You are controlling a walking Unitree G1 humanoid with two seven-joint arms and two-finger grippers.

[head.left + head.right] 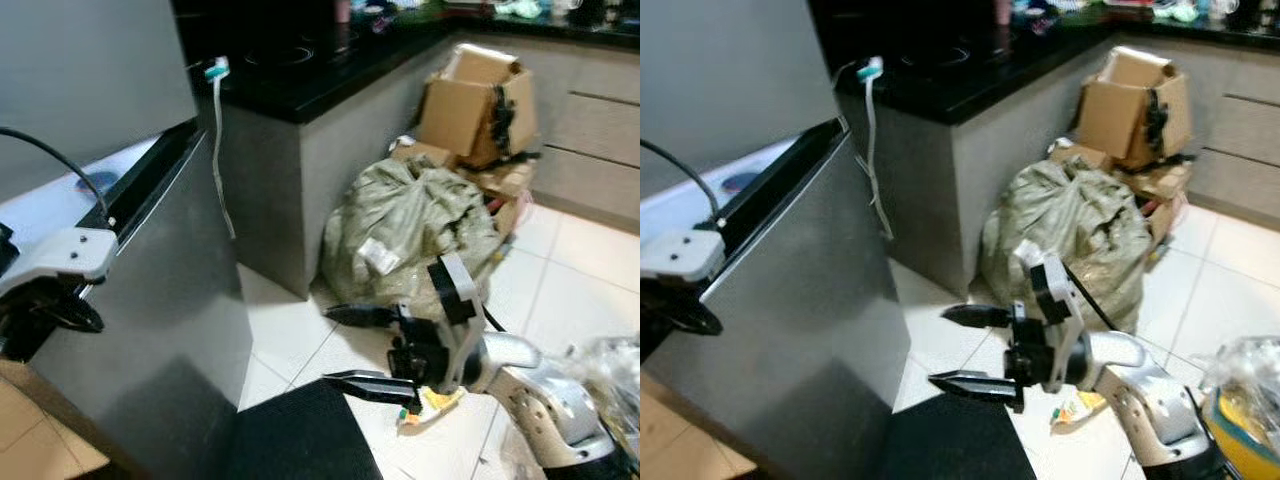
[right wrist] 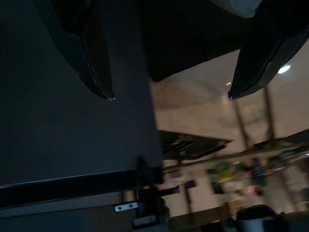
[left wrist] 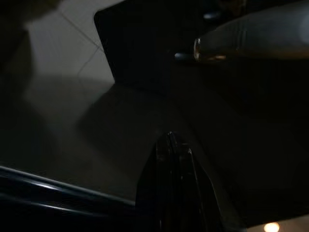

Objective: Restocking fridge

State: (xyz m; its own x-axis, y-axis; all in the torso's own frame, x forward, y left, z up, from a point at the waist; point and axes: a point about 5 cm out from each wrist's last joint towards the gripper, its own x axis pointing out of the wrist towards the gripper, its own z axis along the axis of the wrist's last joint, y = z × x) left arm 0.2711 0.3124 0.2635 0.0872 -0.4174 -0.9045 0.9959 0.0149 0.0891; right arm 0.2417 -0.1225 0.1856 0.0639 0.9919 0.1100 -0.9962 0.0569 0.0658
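The tall grey brushed-metal fridge door (image 1: 165,330) stands swung outward, its dark upper edge running away from the camera, so the fridge looks set open for loading. The robot's two arms sit on either side of it, probably to steady or move the door rather than to carry goods, since no item for the shelves is in either claw.

The right gripper (image 1: 355,345), on its silver arm, reaches in toward the door's outer face. Its two long black fingers are spread wide apart, one above the other, and nothing lies between them; the tips point at the door but stop just short of it, over the dark mat (image 1: 300,440) on the white tiled floor (image 1: 560,290). Behind this claw, toward the black countertop (image 1: 300,70), slumps a bulging olive-green plastic sack (image 1: 420,225), and beyond that sit opened brown cardboard boxes (image 1: 470,105). Just beneath the claw's wrist lies a small yellow and white scrap of packaging (image 1: 432,405).

The left gripper (image 3: 171,159) is at the near top edge of the door, behind a white bracket (image 1: 65,255). In its dim wrist view the two fingers lie pressed together, pointing across the grey door face, with nothing caught between them.

A crinkled clear bag (image 1: 1245,370), probably the stock, waits well behind the right claw at the robot's right side.
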